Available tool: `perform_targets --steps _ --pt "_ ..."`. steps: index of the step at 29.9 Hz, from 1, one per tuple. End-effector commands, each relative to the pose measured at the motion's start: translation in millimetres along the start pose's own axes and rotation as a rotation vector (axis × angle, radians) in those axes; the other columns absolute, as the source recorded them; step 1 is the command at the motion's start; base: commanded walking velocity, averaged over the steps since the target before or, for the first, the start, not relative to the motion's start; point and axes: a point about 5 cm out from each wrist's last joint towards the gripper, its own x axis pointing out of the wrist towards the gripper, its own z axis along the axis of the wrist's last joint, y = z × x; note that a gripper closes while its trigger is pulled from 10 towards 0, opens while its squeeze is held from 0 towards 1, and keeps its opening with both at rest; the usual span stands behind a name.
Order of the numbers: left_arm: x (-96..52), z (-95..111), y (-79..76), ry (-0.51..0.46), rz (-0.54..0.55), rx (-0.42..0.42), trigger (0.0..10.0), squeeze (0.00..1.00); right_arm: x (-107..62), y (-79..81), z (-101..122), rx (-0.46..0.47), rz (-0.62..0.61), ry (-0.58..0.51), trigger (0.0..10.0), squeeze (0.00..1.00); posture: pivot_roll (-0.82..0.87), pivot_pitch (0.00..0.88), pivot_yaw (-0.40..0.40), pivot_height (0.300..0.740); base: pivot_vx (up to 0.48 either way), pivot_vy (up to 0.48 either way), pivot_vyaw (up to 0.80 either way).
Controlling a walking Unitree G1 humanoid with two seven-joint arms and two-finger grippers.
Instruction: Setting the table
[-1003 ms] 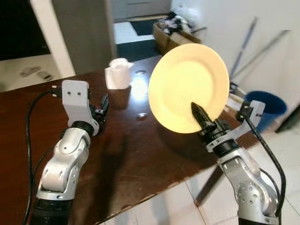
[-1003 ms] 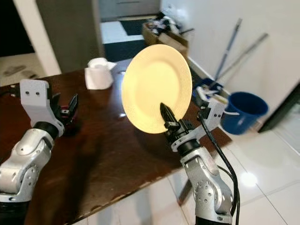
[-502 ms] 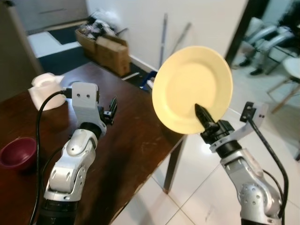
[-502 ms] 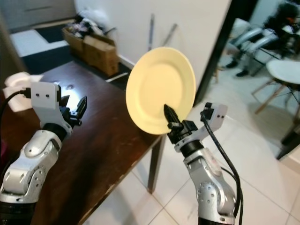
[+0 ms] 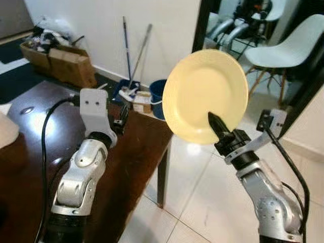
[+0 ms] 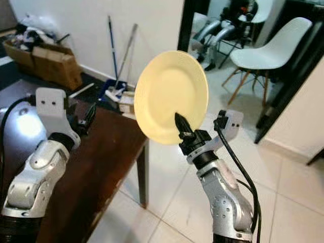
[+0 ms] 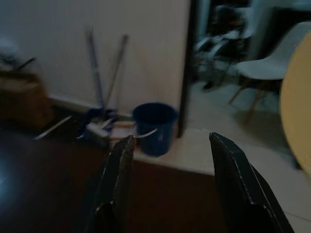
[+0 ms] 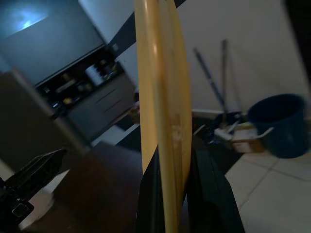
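While the left gripper [image 7: 167, 187] gapes, the right gripper [image 5: 218, 127] pinches a round, smooth yellow plate [image 5: 205, 94] — upright.

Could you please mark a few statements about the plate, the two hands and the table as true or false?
1. The right hand grips the yellow plate at its lower rim. True.
2. The plate lies flat on the dark wooden table. False: it is held upright in the air, beyond the table's corner.
3. The left hand is open and holds nothing. True.
4. A red bucket stands by the wall. False: the bucket is blue.
5. A white chair stands in the background. True.
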Motion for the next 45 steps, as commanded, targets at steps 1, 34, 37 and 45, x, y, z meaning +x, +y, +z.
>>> perform_targets --steps 1,34,37,45 --pt "-0.4 -1.2 0.0 -0.001 -0.002 0.009 10.0 0.00 0.4 0.3 0.8 0.003 0.000 -0.007 10.0 0.00 -0.10 0.000 0.078 0.740 0.000 0.000 -0.80" --pt "1.2 -0.6 -1.7 -0.003 -0.024 0.011 10.0 0.00 0.9 1.2 -0.4 0.006 0.001 -0.011 10.0 0.00 -0.10 0.000 0.083 0.740 0.000 0.000 -0.80" --pt "1.4 -0.6 -1.8 -0.003 -0.025 0.011 10.0 0.00 1.1 1.3 -0.4 0.006 0.001 -0.011 10.0 0.00 -0.10 0.000 0.083 0.740 0.000 0.000 -0.80" --pt "2.1 -0.2 -1.7 -0.004 -0.024 0.007 10.0 0.00 1.2 0.9 -0.4 0.007 0.001 -0.011 10.0 0.00 -0.09 0.000 0.082 0.740 0.000 0.000 -0.80"
